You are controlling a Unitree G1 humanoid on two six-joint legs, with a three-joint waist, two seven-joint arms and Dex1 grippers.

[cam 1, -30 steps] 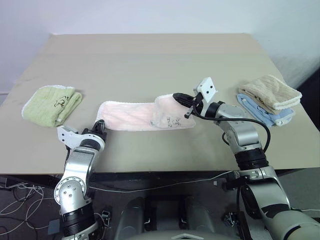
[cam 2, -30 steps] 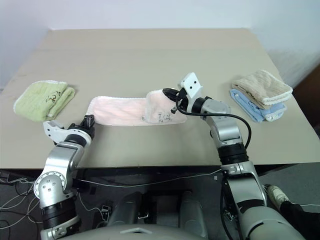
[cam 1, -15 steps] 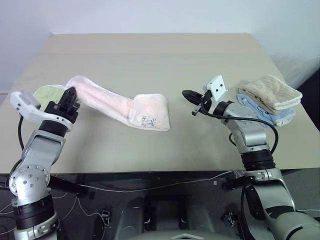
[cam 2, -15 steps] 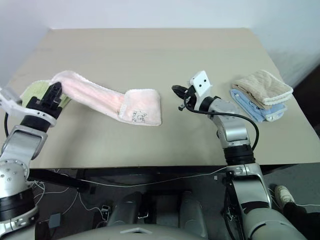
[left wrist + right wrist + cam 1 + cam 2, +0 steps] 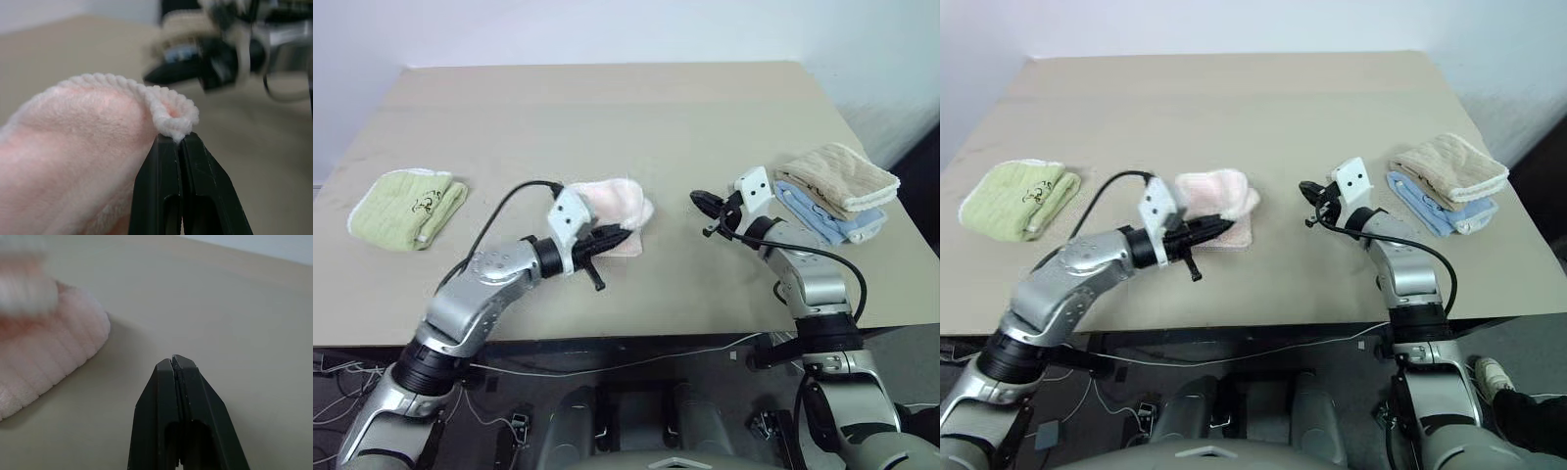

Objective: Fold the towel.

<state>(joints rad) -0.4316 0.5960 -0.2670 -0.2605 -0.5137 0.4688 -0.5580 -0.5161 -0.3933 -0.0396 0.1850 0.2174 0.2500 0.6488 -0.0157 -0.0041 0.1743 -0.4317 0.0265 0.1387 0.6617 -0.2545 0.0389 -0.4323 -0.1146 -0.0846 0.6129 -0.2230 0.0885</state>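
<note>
- Carried rightward since half a second ago, the pale pink terry cloth towel (image 5: pixel 612 211) now lies bunched mid-table, its long tail doubled over.
- Left gripper (image 5: pixel 619 233) pinches its scalloped edge (image 5: pixel 171 117); releasing and tidying seem left.
- Right gripper (image 5: pixel 696 199) hovers closed, empty, well apart.

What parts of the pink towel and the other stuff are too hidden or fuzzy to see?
- Towel: its near edge is behind the left gripper in the head views.
- Towel's far end: blurred in the right wrist view.
- Blue towel: mostly covered by the tan towel.
- Green towel's dark emblem: too small to read.
</note>
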